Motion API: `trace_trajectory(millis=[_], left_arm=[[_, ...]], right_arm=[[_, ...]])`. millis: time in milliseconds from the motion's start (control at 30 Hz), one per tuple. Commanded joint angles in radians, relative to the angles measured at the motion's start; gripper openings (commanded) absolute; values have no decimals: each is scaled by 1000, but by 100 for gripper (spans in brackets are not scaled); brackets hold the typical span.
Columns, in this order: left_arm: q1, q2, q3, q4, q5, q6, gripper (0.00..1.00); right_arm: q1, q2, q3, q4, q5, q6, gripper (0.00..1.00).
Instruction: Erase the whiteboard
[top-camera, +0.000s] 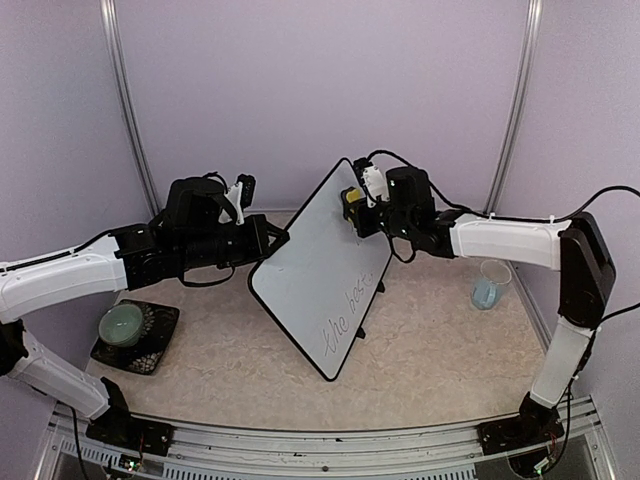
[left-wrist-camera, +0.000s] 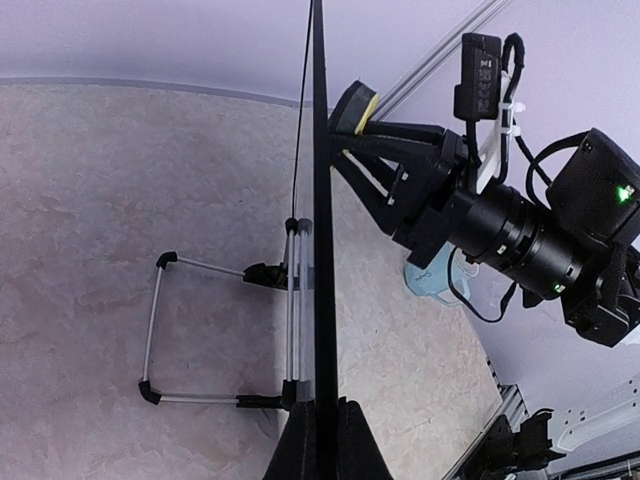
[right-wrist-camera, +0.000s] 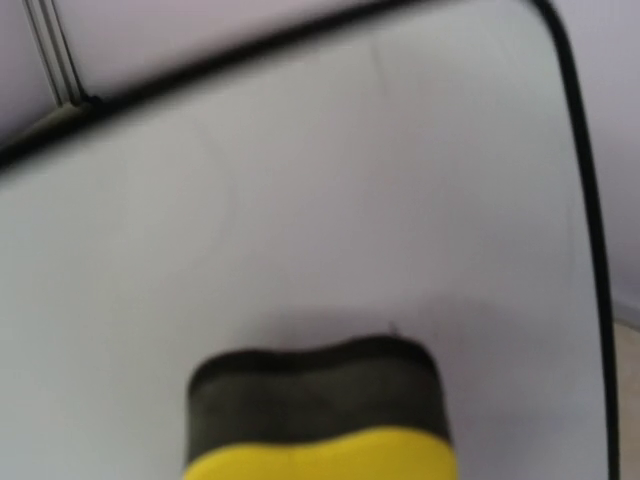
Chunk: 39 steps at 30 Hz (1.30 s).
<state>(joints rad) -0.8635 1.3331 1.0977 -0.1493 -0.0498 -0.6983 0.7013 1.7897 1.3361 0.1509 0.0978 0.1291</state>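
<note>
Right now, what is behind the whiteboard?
Behind the whiteboard, the left wrist view shows its wire stand resting on the table. From overhead, the board itself covers it.

White links (top-camera: 505, 240), black joints (top-camera: 585, 262), black cables (top-camera: 612, 192)

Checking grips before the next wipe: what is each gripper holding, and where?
The left gripper clamps the whiteboard by its frame edge; the right gripper holds the sponge eraser by its yellow back.
</note>
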Motion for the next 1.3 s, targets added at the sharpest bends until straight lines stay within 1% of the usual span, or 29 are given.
trace_trajectory(millis=[0,100,333,433,567,833,967,1133,1267], left_arm=[[-19,-22,-15,-5,108,21,0],[-15,-22,-12,-5,110,23,0],[-11,-19,-11,-6,115,27,0],[-11,-19,-10,-4,118,27,0],[-11,-14,-7,-3,120,25,0],[-11,-10,3,-9,114,23,0],[-12,-5,2,-5,115,22,0],[-12,0,1,-3,117,22,0],[-12,-1,-1,-3,117,25,0]], right_arm=[[6,34,22,-14,-7,-8,0],[4,36,-13,-5,-4,-6,0],[-19,40,-160,44,-14,23,0],[-30,42,-190,58,-24,34,0],[-33,39,-170,55,-68,29,0],[-30,16,-17,1,-122,12,0],[-29,8,22,-8,-128,9,0],[-28,26,-11,-6,-84,12,0],[-35,57,-74,12,-66,28,0]])
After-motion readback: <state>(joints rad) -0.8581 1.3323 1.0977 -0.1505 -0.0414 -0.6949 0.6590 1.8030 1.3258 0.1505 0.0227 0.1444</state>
